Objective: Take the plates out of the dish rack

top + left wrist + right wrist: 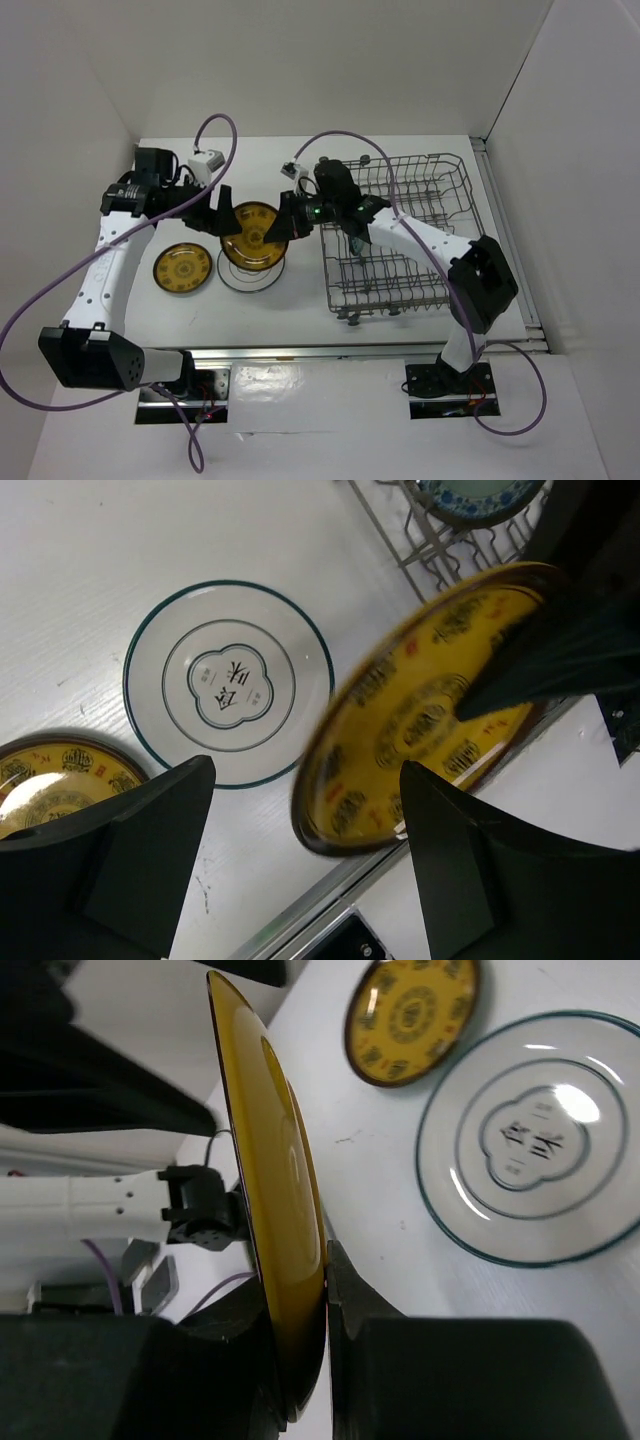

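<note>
One white table (300,318) under us | dish rack (405,235) on its right side, a blue-rimmed plate (478,494) in it | right gripper (285,228) clenched on a tilted yellow plate (248,240) above the white plate (230,680) | left gripper (215,212) released, jaws wide, beside that held plate | second yellow plate (183,268) flat at left, we note.

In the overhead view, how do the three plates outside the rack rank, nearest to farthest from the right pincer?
1. Held yellow plate: clamped in the right pincer itself.
2. White plate: flat on the table, under the held one.
3. Second yellow plate: on the table, farthest left.
</note>
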Controlling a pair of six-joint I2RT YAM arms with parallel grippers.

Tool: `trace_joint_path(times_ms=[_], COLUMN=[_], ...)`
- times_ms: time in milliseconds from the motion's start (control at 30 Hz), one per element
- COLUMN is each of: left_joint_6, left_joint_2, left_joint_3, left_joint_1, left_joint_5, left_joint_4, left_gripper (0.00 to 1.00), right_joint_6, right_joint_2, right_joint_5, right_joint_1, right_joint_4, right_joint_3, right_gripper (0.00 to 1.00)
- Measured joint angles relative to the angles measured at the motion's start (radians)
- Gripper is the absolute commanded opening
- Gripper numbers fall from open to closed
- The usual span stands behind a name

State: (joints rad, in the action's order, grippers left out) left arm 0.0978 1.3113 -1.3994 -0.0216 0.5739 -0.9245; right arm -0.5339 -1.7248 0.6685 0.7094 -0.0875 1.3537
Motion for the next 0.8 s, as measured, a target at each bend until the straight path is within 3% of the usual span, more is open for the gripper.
trace_joint_path(times_ms=[167,233,267,300,333,467,500,633,700,800], left_joint_6=[0.0,0.0,0.003,0.003,0.013,0.066,0.074,0.079,0.077,0.074], left_joint_2=[0.004,0.004,0.004,0.006,0.008,0.021,0.024,0.03,0.03,0.029], left_joint_3=[0.032,0.032,0.032,0.032,0.031,0.022,0.017,0.007,0.007,0.018], left_joint_1=[0.006,0.008,0.008,0.007,0.008,0.034,0.04,0.071,0.117,0.219], left_joint_5=[-0.017,0.005,0.021,0.035,0.05,0.131,0.14,0.146,0.122,0.087], left_joint_4=[0.003,0.003,0.0,-0.005,-0.018,-0.085,-0.095,-0.119,-0.123,-0.126], left_gripper=[0.8,0.54,0.38,0.11,0.0,0.0,0.0,0.0,0.0,0.0], right_joint_6=[-0.01,-0.017,-0.019,-0.023,-0.014,0.0,0.001,0.006,0.013,0.026], right_joint_2=[0.0,-0.008,-0.016,-0.023,-0.031,-0.052,-0.052,-0.052,-0.052,-0.052], right_joint_5=[0.048,0.054,0.056,0.057,0.053,0.114,0.116,0.077,0.044,-0.023], right_joint_1=[0.023,0.024,0.024,0.024,0.023,0.005,0.005,0.014,0.024,0.033], right_joint_4=[0.068,0.086,0.096,0.103,0.1,0.109,0.109,0.088,0.07,0.038], right_joint_3=[0.006,0.006,0.006,0.006,0.006,0.004,0.004,0.026,0.048,0.075], right_gripper=[0.0,0.0,0.0,0.0,0.0,0.02,0.21,0.67,0.75,0.81])
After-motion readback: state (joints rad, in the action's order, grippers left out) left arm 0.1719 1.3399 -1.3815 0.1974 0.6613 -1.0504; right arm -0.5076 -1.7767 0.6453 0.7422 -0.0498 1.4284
